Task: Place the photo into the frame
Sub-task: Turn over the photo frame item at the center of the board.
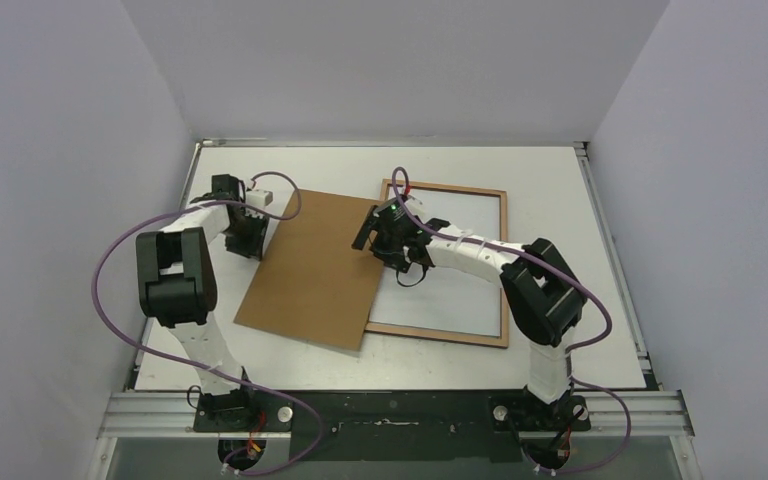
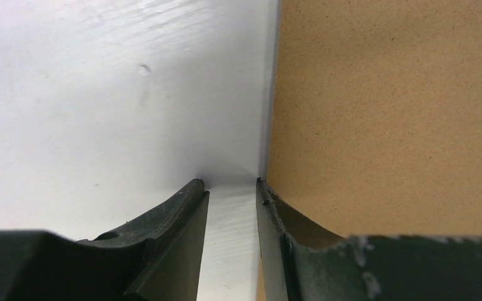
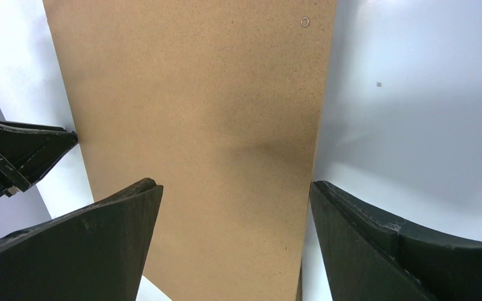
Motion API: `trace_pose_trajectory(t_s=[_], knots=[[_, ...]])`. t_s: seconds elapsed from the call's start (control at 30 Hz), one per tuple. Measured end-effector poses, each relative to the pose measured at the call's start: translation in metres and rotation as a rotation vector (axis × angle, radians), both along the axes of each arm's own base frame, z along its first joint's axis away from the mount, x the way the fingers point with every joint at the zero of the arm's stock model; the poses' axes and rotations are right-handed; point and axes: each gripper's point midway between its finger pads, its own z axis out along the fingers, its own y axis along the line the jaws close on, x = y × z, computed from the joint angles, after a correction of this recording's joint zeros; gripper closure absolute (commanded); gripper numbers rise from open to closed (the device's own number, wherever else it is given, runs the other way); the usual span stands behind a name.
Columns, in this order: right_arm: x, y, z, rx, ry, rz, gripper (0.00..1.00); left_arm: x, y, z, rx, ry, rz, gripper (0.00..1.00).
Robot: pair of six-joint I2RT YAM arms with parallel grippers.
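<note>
Top external view: the frame (image 1: 450,186) lies right of the backing board (image 1: 315,265), its left edge under the board. The white sheet inside it is probably the photo (image 1: 440,300) (back up). The right tool (image 3: 233,185) gapes over the board's right edge. The left tool (image 2: 229,183), narrowly apart on nothing, sits at the board's left edge, likely to shift it.

The board (image 3: 194,94) between the black fingers of the right gripper (image 3: 235,185) is tan with fine dark speckles. Beside the black left gripper (image 2: 229,185), the table (image 2: 100,113) is white. The frame (image 1: 460,188) is light wood-brown, and the cables (image 1: 97,275) are purple.
</note>
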Motion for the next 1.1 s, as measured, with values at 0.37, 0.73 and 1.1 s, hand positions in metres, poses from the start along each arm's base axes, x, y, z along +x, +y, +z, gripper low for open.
trace_pose_trajectory(t_s=[0.37,0.73,1.1], knots=[[0.002,-0.032,0.002,-0.009,-0.001,-0.056,0.10,-0.006,-0.033,0.000,-0.007,0.032,-0.059,0.67],[-0.003,-0.043,-0.013,0.053,0.021,-0.054,0.10,-0.007,-0.043,0.000,-0.018,0.036,-0.074,0.70],[-0.013,-0.044,-0.006,0.124,0.007,-0.012,0.03,-0.007,-0.046,0.000,-0.028,0.036,-0.080,0.71]])
